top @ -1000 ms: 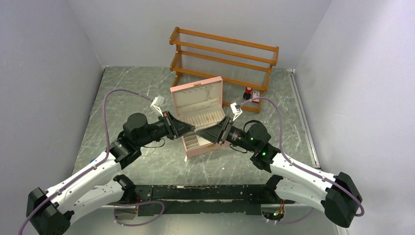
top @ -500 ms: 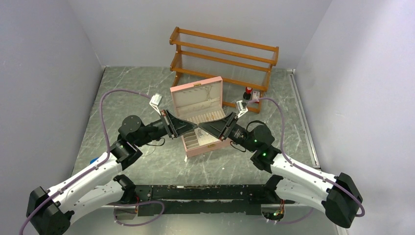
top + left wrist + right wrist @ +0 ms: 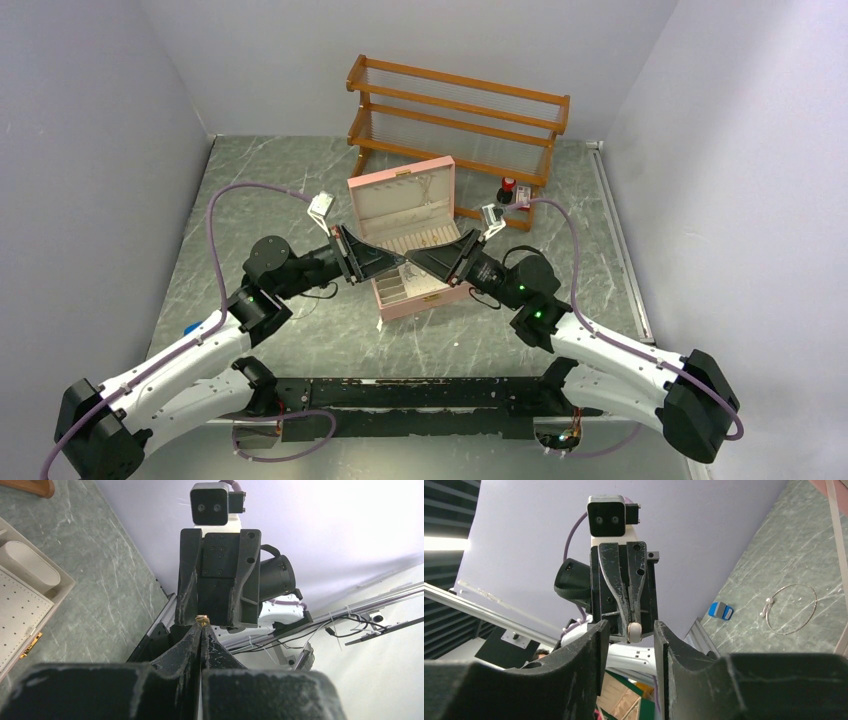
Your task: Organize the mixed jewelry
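Note:
My left gripper [image 3: 201, 628] is shut on a tiny gold earring [image 3: 201, 620] pinched at its fingertips. From the right wrist view the earring [image 3: 634, 631] shows a white pearl-like face. My right gripper [image 3: 631, 630] faces the left one tip to tip, open, with one finger on each side of the earring and a gap to both. The two grippers meet [image 3: 404, 263] above the open pink jewelry box [image 3: 440, 296]. A thin silvery hoop [image 3: 791, 609] lies on the table.
A wooden two-tier rack [image 3: 455, 115] stands at the back, with a small red-and-black bottle and a small red-and-white box by it. A small blue object [image 3: 720, 611] lies on the table near the left arm. The box's raised lid [image 3: 400, 200] stands just behind the grippers.
The right gripper's fingers have narrowed around the earring. Both arms shifted slightly, then held tip to tip over the box. The left gripper stayed shut.

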Robot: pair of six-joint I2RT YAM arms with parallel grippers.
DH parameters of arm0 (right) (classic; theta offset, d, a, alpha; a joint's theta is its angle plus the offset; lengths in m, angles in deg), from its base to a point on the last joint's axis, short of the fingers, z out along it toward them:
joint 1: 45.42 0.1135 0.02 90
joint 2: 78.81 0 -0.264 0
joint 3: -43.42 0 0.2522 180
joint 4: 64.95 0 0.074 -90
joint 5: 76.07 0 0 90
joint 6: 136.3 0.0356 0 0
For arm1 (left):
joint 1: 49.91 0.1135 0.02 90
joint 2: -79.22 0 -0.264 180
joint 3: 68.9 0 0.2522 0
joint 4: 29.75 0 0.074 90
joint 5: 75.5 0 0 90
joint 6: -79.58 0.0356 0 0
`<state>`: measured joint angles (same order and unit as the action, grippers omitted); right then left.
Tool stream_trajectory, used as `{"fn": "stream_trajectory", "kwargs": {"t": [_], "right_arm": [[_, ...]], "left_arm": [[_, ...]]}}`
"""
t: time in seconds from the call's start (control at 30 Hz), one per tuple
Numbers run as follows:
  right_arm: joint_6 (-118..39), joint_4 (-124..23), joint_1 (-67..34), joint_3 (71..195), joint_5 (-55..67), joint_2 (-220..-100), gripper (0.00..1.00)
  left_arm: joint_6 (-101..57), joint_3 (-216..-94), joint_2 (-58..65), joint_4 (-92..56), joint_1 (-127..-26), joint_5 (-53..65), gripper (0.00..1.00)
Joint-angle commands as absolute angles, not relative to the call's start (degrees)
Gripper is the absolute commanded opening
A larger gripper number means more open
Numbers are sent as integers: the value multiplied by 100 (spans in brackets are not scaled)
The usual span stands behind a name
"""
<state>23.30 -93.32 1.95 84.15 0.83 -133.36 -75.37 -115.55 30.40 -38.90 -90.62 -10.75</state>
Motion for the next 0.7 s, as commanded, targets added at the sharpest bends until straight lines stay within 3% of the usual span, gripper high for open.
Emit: {"fn": "stream_trajectory", "kwargs": {"t": [0.0,0.27,0.67], "right_arm": [[2196,-9448,230,8434,68,-13292,40],[2107,-9367,230,8471,19,-13295,34],[2065,-9053,226,8605,109,-13332,12]], "left_arm": [[-7538,-11526,3042,-4104,-9091,-1194,5],[-7570,-11510,3027,-4121,-9094,-1198,5],[-7543,-11510,3062,-4003,-9093,-1174,8]]}}
